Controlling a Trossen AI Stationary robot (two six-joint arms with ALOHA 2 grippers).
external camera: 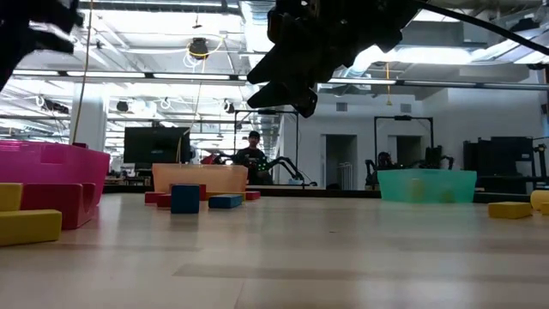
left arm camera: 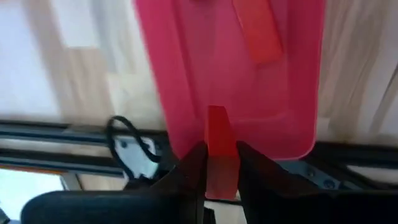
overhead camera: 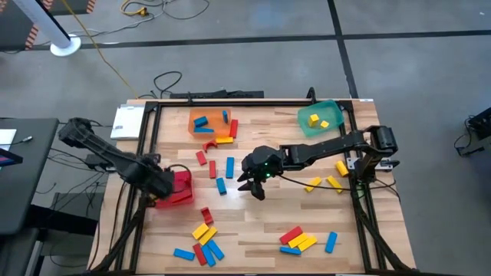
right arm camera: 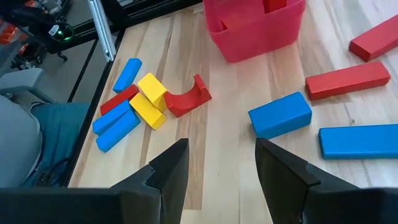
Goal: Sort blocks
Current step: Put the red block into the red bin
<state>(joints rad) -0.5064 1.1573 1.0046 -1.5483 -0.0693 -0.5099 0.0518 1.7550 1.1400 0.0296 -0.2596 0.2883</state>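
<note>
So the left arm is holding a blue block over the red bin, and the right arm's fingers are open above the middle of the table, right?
Not quite: the block pinched by the left gripper is red, not blue. The left wrist view shows the red block between the shut fingers, above the red bin. The rest holds: the right gripper stands open and empty over the table's middle.

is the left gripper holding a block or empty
Holding one. In the left wrist view the left gripper is shut on a red block pinched between its fingers, above the red bin.
</note>
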